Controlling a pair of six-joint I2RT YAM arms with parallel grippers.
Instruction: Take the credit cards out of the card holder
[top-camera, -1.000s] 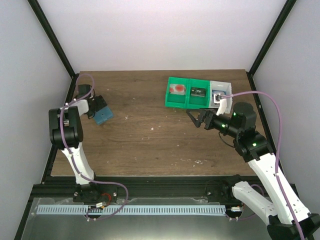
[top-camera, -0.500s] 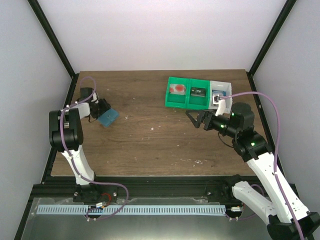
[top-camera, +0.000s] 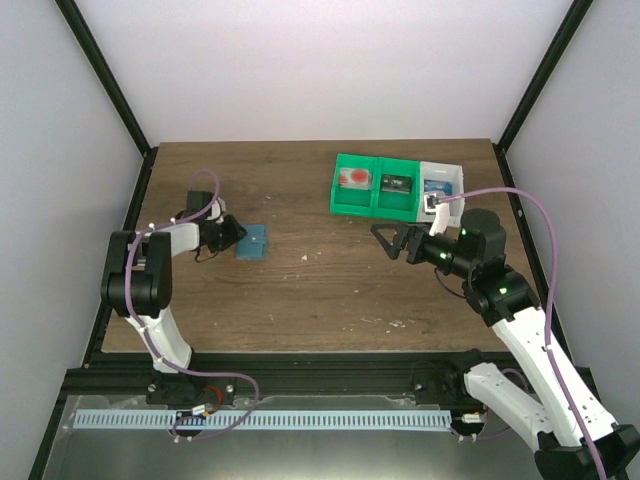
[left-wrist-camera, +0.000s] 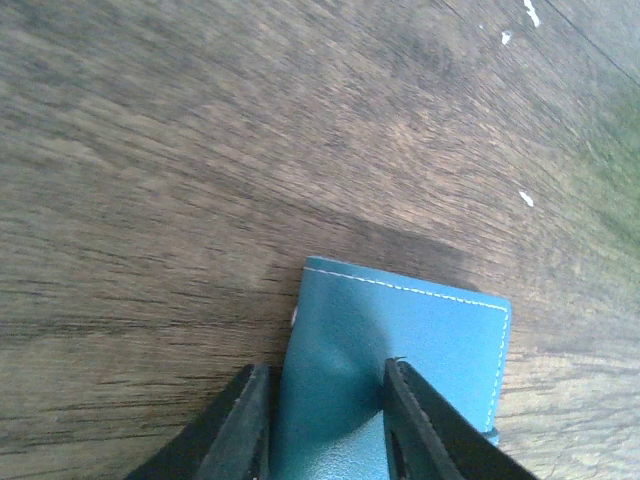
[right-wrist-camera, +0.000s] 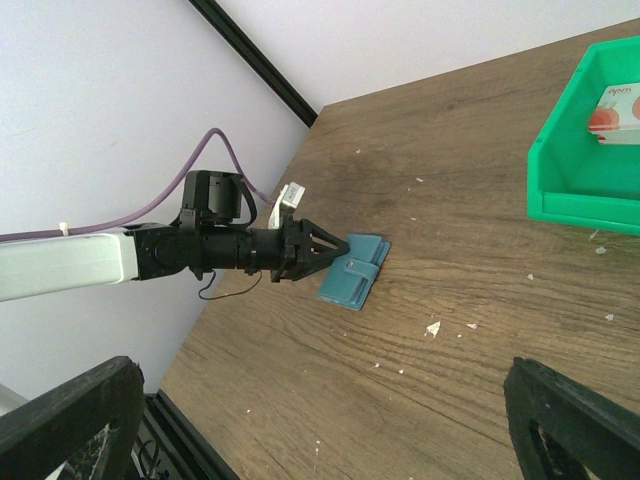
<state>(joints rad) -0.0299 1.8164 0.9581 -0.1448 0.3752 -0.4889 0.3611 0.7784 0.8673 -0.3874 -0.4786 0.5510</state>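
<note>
Two fingers (left-wrist-camera: 245, 430) of the left gripper (left-wrist-camera: 325, 370) pinched the card holder (left-wrist-camera: 420, 340) at its left edge, and the soft skin puckered between them. Judged step: securing the holder so that the other arm can work on it. For a sound hold, the pinch should take one panel's edge only, stay clear of the pocket mouths, and keep the holder low against the table (left-wrist-camera: 150, 150).

The holder was flat, folded and light blue, of a leather-like material with pale stitching along its border. It lay on the left part of the matt, grained wood, well apart from the glossy green bins (top-camera: 375, 190) at far right. No credit cards showed at the holder.

The right gripper (top-camera: 385, 240) was spread wide and empty, near the bins.
</note>
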